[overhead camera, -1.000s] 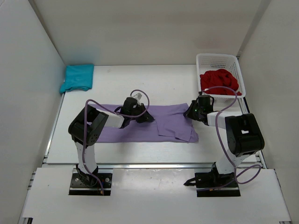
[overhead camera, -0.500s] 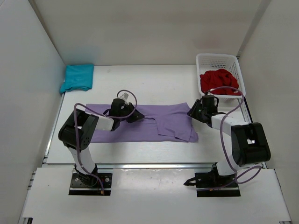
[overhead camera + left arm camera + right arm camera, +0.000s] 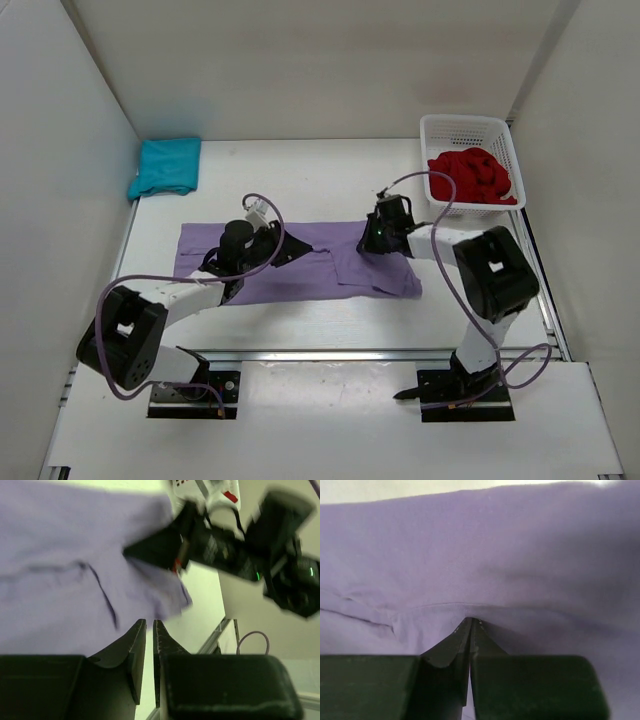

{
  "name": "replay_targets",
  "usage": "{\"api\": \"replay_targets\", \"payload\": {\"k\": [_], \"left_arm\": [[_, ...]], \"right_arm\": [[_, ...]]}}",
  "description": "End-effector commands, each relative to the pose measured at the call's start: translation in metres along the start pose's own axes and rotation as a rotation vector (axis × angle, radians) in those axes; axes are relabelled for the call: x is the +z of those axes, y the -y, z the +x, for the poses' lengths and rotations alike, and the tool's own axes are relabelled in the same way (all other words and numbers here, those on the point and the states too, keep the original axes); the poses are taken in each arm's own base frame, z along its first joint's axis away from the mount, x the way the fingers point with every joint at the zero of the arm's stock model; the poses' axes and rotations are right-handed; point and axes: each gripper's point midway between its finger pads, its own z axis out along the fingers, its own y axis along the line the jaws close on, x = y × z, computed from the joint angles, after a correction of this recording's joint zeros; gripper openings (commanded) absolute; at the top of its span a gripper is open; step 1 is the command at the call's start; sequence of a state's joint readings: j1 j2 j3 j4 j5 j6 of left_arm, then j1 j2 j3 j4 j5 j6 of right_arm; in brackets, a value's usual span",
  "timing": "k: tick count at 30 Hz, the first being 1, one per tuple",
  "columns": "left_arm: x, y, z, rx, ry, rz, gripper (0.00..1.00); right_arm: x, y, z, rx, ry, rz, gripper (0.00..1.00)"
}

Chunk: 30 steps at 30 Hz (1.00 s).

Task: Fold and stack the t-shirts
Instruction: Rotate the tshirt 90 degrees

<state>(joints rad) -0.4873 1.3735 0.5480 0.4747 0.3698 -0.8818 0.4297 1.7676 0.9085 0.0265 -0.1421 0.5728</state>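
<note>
The lavender t-shirt (image 3: 330, 262) lies spread flat across the middle of the table. My right gripper (image 3: 368, 240) rests on the shirt, right of centre. In the right wrist view that gripper (image 3: 471, 621) is shut, and its tips pinch a pucker of the lavender t-shirt (image 3: 480, 555). My left gripper (image 3: 295, 252) is raised over the shirt's middle. In the left wrist view the left gripper (image 3: 149, 625) has a narrow bare gap between its fingers and holds nothing. The teal t-shirt (image 3: 165, 166) sits folded at the far left. The red t-shirt (image 3: 470, 176) lies crumpled in the basket.
The white lattice basket (image 3: 465, 128) stands at the far right, next to the right wall. White walls close in the table on the left, back and right. A metal rail (image 3: 330, 352) runs along the near edge. The right arm (image 3: 225, 550) shows in the left wrist view.
My right gripper moved left from the shirt's right end to a spot inside its edges, opened and shut there. My left arm rose and moved a little left, and its jaws parted slightly.
</note>
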Motion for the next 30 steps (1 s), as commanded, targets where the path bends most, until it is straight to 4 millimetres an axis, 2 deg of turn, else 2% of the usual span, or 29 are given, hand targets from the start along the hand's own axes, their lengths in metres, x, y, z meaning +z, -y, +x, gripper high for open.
{"api": "replay_targets", "payload": {"k": [1,2,4,5,6,7,8,9,10,11,12,13,14,15,16,17,18,19,20,21,22,23,24,25,26,27,28,29,30], "left_arm": [[-0.015,0.016,-0.001,0.015,0.006,0.054,0.23],[-0.016,0.015,0.000,0.017,0.003,0.055,0.23],[-0.022,0.021,-0.004,0.030,0.009,0.067,0.24],[-0.024,0.016,-0.006,0.034,0.019,0.046,0.24],[-0.027,0.018,-0.006,0.033,0.020,0.043,0.24],[-0.031,0.019,-0.009,0.041,0.036,0.045,0.24],[-0.032,0.017,-0.010,0.043,0.032,0.031,0.24],[-0.036,0.015,-0.016,0.049,0.051,0.016,0.26],[-0.039,0.017,-0.014,0.061,0.048,0.018,0.28],[-0.043,0.014,-0.014,0.068,0.052,0.000,0.30],[-0.046,0.009,-0.011,0.070,0.049,-0.015,0.34],[-0.050,0.004,-0.009,0.063,0.056,-0.029,0.39],[-0.055,0.004,-0.011,0.067,0.071,-0.024,0.43],[-0.059,-0.008,-0.008,0.056,0.080,-0.049,0.54],[-0.062,-0.014,-0.002,0.056,0.066,-0.062,0.97],[-0.067,-0.017,-0.004,0.056,0.078,-0.068,0.98],[-0.069,-0.022,-0.003,0.056,0.072,-0.080,0.98],[-0.075,-0.024,-0.008,0.060,0.098,-0.087,0.98],[-0.079,-0.027,-0.006,0.059,0.099,-0.090,0.99],[-0.084,-0.022,-0.013,0.064,0.126,-0.066,0.99],[-0.088,-0.025,-0.017,0.064,0.147,-0.065,0.98],[-0.091,-0.022,-0.018,0.061,0.154,-0.046,0.93],[-0.095,-0.020,-0.020,0.059,0.161,-0.035,0.77],[-0.097,-0.018,-0.021,0.063,0.162,-0.030,0.67],[-0.100,-0.017,-0.025,0.063,0.176,-0.036,0.51],[-0.101,-0.013,-0.023,0.085,0.167,-0.030,0.41],[-0.103,-0.013,-0.025,0.090,0.173,-0.039,0.37],[-0.104,-0.012,-0.024,0.086,0.164,-0.044,0.37],[-0.106,-0.008,-0.030,0.092,0.183,-0.043,0.38]], "right_arm": [[0.026,0.003,-0.018,-0.020,-0.027,0.038,0.00],[0.038,0.002,-0.027,-0.024,-0.046,0.041,0.00],[0.070,-0.005,-0.069,-0.030,-0.038,0.016,0.00],[0.079,-0.007,-0.077,-0.025,-0.056,0.023,0.00],[0.104,-0.021,-0.116,-0.058,-0.013,-0.002,0.01],[0.090,-0.067,-0.186,-0.110,0.088,-0.065,0.00],[0.131,-0.037,-0.159,-0.083,-0.055,-0.014,0.00],[0.134,-0.071,-0.210,-0.121,0.051,-0.131,0.01],[0.150,-0.069,-0.200,-0.061,0.032,-0.181,0.04],[0.093,-0.111,-0.260,-0.090,0.203,-0.358,0.07],[0.071,-0.115,-0.264,-0.072,0.245,-0.367,0.12],[0.047,-0.127,-0.271,-0.113,0.281,-0.373,0.15],[0.027,-0.137,-0.284,-0.134,0.315,-0.370,0.25],[0.006,-0.149,-0.285,-0.173,0.308,-0.380,0.32],[-0.023,-0.168,-0.298,-0.225,0.349,-0.412,0.38],[-0.040,-0.176,-0.299,-0.240,0.341,-0.406,0.41],[-0.047,-0.182,-0.285,-0.258,0.299,-0.376,0.44],[-0.059,-0.186,-0.279,-0.282,0.290,-0.352,0.45],[-0.060,-0.192,-0.264,-0.307,0.257,-0.337,0.44],[-0.043,-0.182,-0.232,-0.309,0.152,-0.290,0.43],[-0.041,-0.192,-0.202,-0.346,0.090,-0.279,0.40],[-0.030,-0.195,-0.159,-0.381,0.011,-0.252,0.37],[-0.001,-0.171,-0.115,-0.385,-0.069,-0.180,0.32],[-0.013,-0.205,-0.111,-0.420,0.031,-0.239,0.31],[-0.010,-0.194,-0.061,-0.404,-0.042,-0.229,0.32],[-0.012,-0.195,-0.039,-0.362,-0.028,-0.260,0.32],[-0.004,-0.184,-0.018,-0.340,-0.038,-0.280,0.33],[-0.014,-0.203,-0.022,-0.308,0.020,-0.351,0.35],[-0.010,-0.196,0.002,-0.280,-0.027,-0.359,0.36]]}}
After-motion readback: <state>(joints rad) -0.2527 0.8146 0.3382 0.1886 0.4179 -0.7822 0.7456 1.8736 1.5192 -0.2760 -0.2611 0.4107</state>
